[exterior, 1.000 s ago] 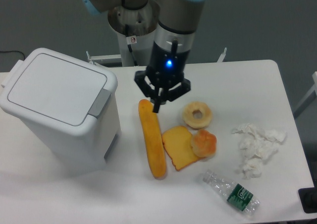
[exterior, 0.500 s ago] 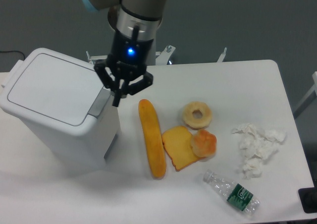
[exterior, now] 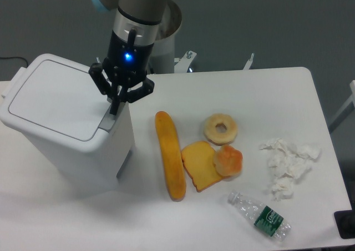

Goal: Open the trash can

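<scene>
Baguette point(exterior: 170, 155) just beside trash can point(exterior: 66, 123)

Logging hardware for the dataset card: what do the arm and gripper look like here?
Grey cylindrical arm with a light-blue joint cap at the top edge. The wrist section is black, with a lit blue LED and a thin black cable along it. Black two-finger gripper with angular linkages; fingers close together.

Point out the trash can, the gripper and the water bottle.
trash can point(exterior: 58, 98), fixed camera, middle of the flat white lid.
gripper point(exterior: 115, 110), fixed camera, fingertips over the grey front latch.
water bottle point(exterior: 259, 215), fixed camera, clear body beside the green label.
</scene>
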### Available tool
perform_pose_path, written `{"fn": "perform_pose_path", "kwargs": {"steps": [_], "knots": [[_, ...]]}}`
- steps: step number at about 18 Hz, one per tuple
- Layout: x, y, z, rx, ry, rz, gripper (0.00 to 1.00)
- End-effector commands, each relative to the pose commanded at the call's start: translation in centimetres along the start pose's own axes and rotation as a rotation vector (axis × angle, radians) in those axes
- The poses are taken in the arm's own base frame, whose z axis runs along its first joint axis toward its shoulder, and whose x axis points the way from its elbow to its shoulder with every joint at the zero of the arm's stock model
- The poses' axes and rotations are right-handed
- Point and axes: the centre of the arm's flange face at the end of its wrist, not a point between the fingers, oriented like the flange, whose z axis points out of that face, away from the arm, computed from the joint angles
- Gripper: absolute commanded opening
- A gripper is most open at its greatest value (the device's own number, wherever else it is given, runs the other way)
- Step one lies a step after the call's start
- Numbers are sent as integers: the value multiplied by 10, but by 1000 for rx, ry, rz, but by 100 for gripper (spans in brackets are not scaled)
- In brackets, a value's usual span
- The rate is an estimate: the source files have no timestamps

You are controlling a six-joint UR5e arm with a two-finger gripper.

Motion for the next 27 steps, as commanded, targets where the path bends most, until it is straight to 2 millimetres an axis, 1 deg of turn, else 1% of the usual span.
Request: {"fn": "perform_pose_path", "kwargs": {"steps": [4,12,15,18,19,20,21,22,23,24,25,26,27], "knots": [[-4,-2,6,-9,4,0,0],[-9,-6,13,-3,1,3,0],[-9,-6,10,0,-1,2,0],[-13,-10,-1,22,-9,-1,1],[-13,-11,-3,27,-10,4,7],[-13,-13,-6,31,-11,5,17],[-14,-13,-6,32,-12,4,23],[-19,-12,-8,34,-16,-1,27],[-29,-10,-12,39,-24,-19,32],[-39,-8,-16,46,-34,-33,38],[-48,-7,-21,51,-43,-46,52],[-57,-6,-25,66,-56,-52,71],[-68,-6,-30,84,-72,-62,100]]}}
